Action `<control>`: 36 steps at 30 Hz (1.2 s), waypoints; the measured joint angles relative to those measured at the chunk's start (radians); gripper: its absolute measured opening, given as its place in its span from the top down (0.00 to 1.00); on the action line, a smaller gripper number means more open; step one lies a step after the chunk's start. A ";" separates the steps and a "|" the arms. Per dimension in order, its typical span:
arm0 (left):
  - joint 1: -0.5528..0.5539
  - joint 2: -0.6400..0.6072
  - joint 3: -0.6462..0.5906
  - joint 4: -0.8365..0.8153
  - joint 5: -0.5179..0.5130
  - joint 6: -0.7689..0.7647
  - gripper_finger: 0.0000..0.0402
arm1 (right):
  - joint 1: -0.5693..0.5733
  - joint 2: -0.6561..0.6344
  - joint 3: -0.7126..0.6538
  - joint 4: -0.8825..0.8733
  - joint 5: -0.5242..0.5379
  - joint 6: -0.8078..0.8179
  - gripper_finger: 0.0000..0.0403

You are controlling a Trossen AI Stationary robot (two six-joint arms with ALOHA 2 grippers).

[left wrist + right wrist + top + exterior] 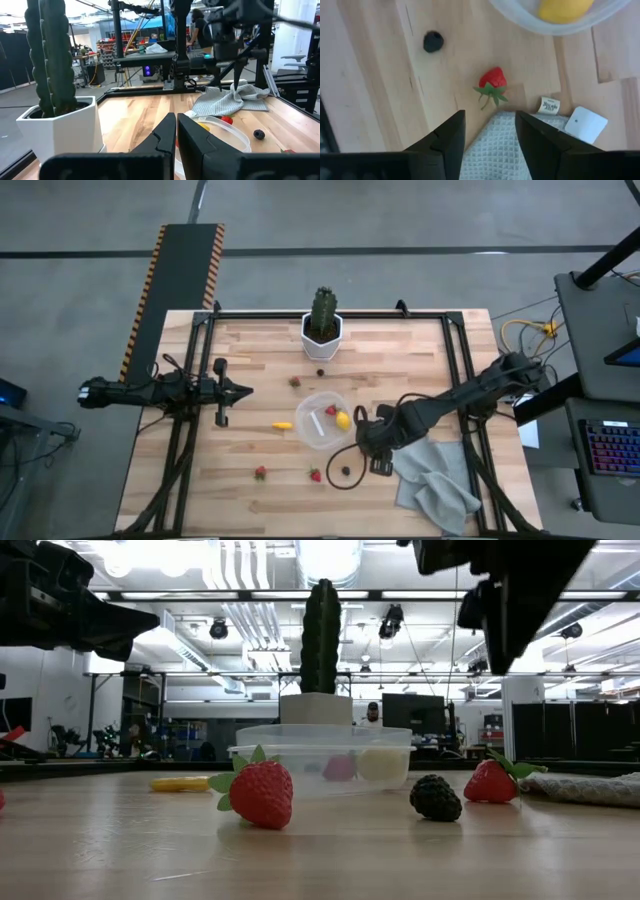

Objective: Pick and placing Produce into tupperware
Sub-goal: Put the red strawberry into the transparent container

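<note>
Several produce pieces lie around the tupperware (322, 420), which holds a lemon (343, 419). Beside it, the right pincer (489, 131) hangs released above a strawberry (493, 79), probably to grasp it. Far from it, the left pincer (176, 131) waits clenched.

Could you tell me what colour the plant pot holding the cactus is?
The plant pot is white, shown best in the left wrist view.
</note>
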 joint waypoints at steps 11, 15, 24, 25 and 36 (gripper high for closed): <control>-0.001 0.018 0.000 -0.032 0.082 -0.081 1.00 | 0.006 0.035 -0.038 0.012 0.007 0.079 0.51; -0.001 0.016 0.000 -0.035 0.083 -0.081 1.00 | 0.007 0.035 -0.094 0.030 0.007 0.130 0.51; -0.001 0.016 0.000 -0.033 0.082 -0.082 1.00 | 0.007 0.035 -0.210 0.249 -0.021 0.154 0.51; -0.001 0.016 0.000 -0.032 0.083 -0.082 1.00 | 0.007 0.035 -0.219 0.261 -0.028 0.155 0.51; 0.000 0.016 0.000 -0.031 0.082 -0.080 1.00 | 0.006 0.035 -0.282 0.380 -0.031 0.130 0.51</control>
